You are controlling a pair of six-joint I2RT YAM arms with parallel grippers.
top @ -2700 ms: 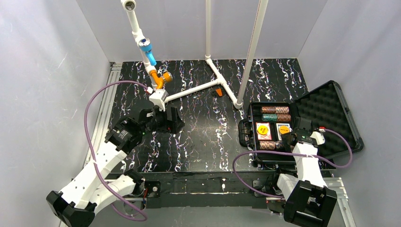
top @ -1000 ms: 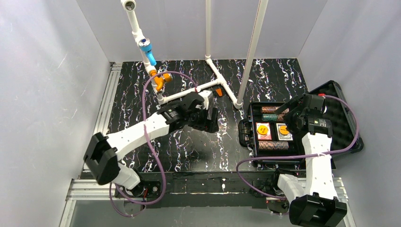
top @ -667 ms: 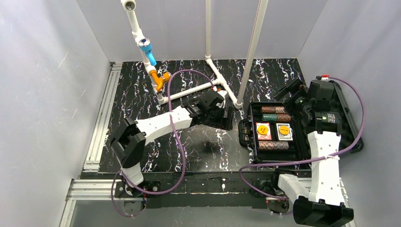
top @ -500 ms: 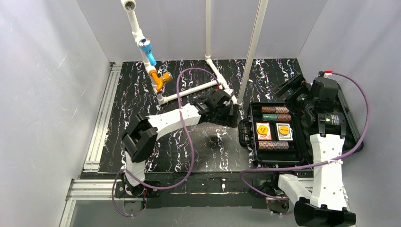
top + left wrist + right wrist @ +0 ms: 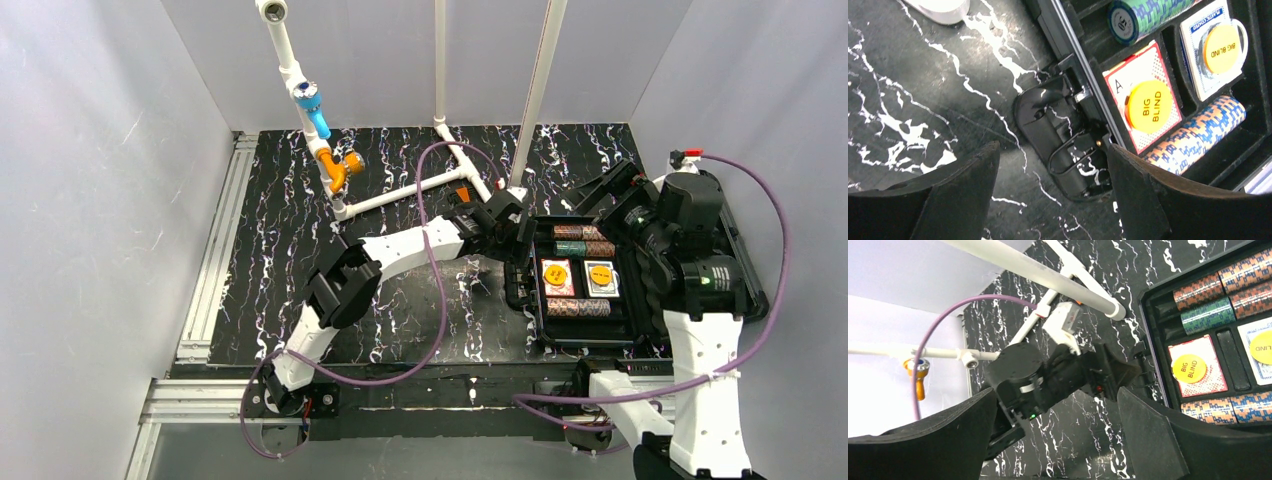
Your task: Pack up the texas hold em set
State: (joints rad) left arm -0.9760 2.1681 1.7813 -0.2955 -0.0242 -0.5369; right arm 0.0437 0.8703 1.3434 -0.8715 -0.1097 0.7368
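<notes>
The black poker case point(image 5: 536, 318) lies open at the right of the table, its foam lid point(image 5: 752, 292) folded back. Inside are chip rolls point(image 5: 578, 308), a red card deck point(image 5: 557, 277) and a blue one point(image 5: 600, 277), each under a yellow BIG BLIND button. My left gripper point(image 5: 515, 236) reaches across to the case's left edge. In the left wrist view it point(image 5: 1052, 150) stands open over the carrying handle point(image 5: 1058, 135), holding nothing. My right gripper point(image 5: 612, 195) hangs open above the case's far side, empty, and in its own view point(image 5: 1056, 392) looks down on the left arm.
A white pipe frame point(image 5: 440, 180) with orange and blue fittings point(image 5: 335, 165) stands on the back of the marbled table. One upright pipe point(image 5: 530, 110) rises just behind the case's far left corner. Grey walls close in both sides, and an aluminium rail point(image 5: 215, 260) runs along the left edge.
My left arm swept from the table's left-middle over to the case's left edge. My right arm lifted out of the case toward its far side. Both grippers stayed open.
</notes>
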